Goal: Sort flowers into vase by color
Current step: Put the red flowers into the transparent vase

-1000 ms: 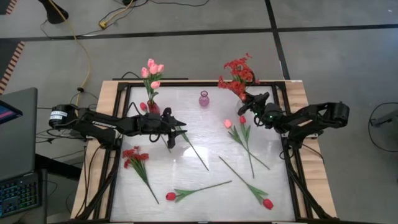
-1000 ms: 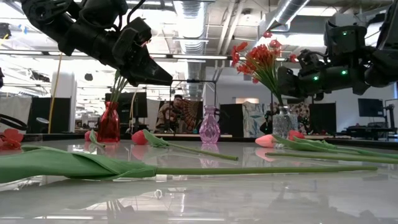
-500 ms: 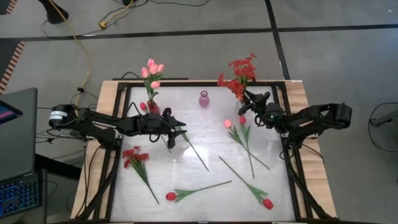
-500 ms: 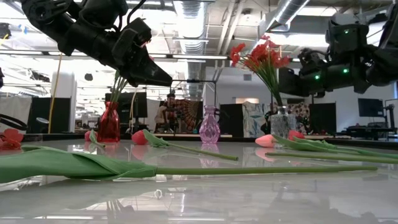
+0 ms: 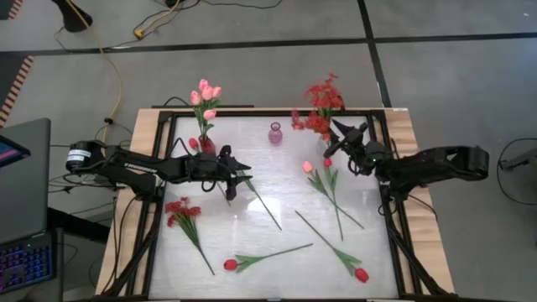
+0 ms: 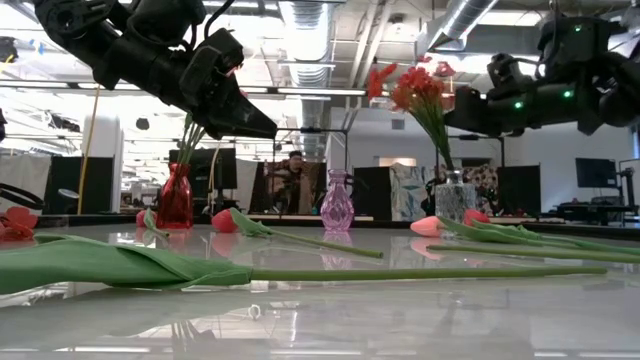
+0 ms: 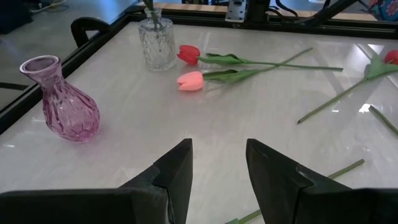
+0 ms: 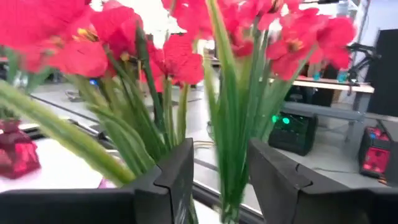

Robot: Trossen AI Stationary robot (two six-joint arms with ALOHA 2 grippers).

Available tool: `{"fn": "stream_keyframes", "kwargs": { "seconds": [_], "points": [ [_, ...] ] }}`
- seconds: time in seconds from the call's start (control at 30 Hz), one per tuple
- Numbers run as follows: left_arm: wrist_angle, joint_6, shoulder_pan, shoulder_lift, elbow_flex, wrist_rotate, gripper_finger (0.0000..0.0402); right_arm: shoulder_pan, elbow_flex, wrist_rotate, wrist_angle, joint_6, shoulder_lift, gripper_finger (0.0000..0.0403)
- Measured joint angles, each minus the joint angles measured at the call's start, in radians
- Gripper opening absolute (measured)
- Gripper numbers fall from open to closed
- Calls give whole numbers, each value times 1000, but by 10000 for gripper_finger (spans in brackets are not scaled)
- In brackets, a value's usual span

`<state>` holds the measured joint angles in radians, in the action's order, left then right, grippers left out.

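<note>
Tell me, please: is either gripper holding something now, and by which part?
Nothing is held. The right gripper stands open beside the red spray; the left gripper is empty.

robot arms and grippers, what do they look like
Both arms are matte black with chunky jointed links and black cables running along them. The left gripper ends in two dark, wedge-shaped fingers tapering to flat tips; the right gripper has the same pair. Small green lights glow on the right arm. A black motor with a label sits at the left arm's base.

The glossy white tabletop point(image 5: 268, 193) carries three vases point(image 5: 275, 133) and loose tulips point(image 5: 231, 264) plus a red spray point(image 5: 179, 210) lying flat.
</note>
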<state>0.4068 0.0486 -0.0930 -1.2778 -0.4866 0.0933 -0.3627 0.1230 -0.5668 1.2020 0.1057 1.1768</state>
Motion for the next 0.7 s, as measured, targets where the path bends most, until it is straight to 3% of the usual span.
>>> {"fn": "stream_keyframes", "kwargs": {
  "seconds": [0.23,0.43,0.7],
  "points": [
    [0,1,0,0,0,-7,139,23,55,-63,-299,11,-137,177],
    [3,14,0,0,0,-7,138,22,226,-128,-753,15,-212,177],
    [2,17,2,0,0,-8,139,22,484,-143,-1352,-157,-222,176]
  ]
}}
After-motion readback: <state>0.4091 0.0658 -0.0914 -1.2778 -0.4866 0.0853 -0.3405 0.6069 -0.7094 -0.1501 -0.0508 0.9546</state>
